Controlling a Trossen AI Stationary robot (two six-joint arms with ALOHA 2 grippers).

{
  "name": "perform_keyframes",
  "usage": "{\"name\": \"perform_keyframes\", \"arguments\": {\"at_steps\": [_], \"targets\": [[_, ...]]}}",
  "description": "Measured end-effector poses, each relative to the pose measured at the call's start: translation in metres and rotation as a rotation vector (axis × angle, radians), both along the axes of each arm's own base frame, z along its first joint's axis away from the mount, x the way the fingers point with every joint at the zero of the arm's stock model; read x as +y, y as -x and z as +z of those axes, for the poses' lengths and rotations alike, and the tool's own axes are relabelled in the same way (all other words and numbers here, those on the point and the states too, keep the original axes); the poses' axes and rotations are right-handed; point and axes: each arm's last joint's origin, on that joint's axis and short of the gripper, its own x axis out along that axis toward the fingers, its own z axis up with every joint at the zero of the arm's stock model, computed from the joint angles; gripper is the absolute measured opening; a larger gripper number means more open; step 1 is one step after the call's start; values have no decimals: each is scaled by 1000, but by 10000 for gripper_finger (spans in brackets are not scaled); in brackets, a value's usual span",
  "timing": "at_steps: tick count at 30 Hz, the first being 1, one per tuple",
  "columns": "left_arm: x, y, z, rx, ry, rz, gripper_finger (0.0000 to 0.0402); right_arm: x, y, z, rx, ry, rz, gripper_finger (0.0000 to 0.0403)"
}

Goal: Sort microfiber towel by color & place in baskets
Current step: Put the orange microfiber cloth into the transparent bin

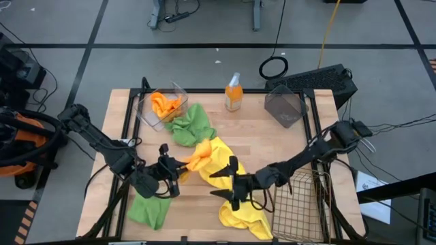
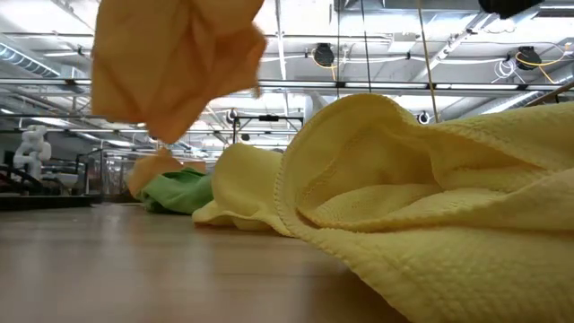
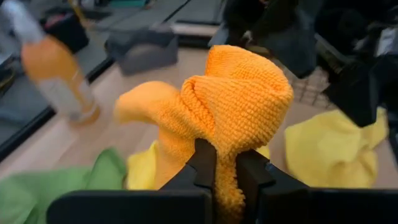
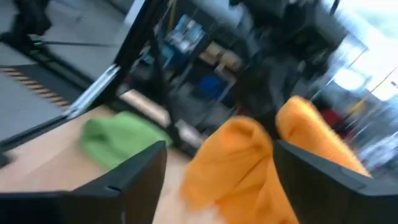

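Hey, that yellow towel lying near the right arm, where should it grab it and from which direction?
Grip the raised fold of the yellow towel, coming straight down from above. It lies crumpled on the table with upstanding ridges, clear in the low view, so open fingers can pinch one. The right gripper is open beside it.

My dark left hand [image 3: 217, 168] pinches an orange towel [image 3: 239, 102] with a fine looped weave. My right hand [image 1: 228, 181] is dark too. Yellow towels [image 1: 228, 163] and bright green ones [image 1: 191, 126] lie on the pale wooden surface [image 1: 259, 133]; the spray bottle [image 1: 234, 92] is orange with a white top.
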Motion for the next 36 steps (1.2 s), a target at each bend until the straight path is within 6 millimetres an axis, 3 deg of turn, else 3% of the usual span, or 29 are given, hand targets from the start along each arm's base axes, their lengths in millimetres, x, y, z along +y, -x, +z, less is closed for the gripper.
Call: {"name": "perform_keyframes", "arguments": {"at_steps": [4, 8, 17, 24, 30, 36], "targets": [[-5, -6, 7, -62, -32, -52, 27, 7, 0, -1, -155, 55, -31, 338], [-8, -9, 13, -105, -38, -79, 27, 1, -6, -3, -172, 50, -73, 363], [-7, -13, 18, -135, -40, -131, 27, -18, -32, 4, -173, 70, -142, 366], [-7, -16, 22, -155, -69, -189, 27, -35, -53, 6, -36, -59, -135, 365], [-8, -17, 22, -151, -86, -228, 27, -45, -58, 6, -11, -161, -83, 330], [-12, -24, 19, -155, -111, -300, 27, -47, -59, 5, 11, -212, -28, 231]]}}
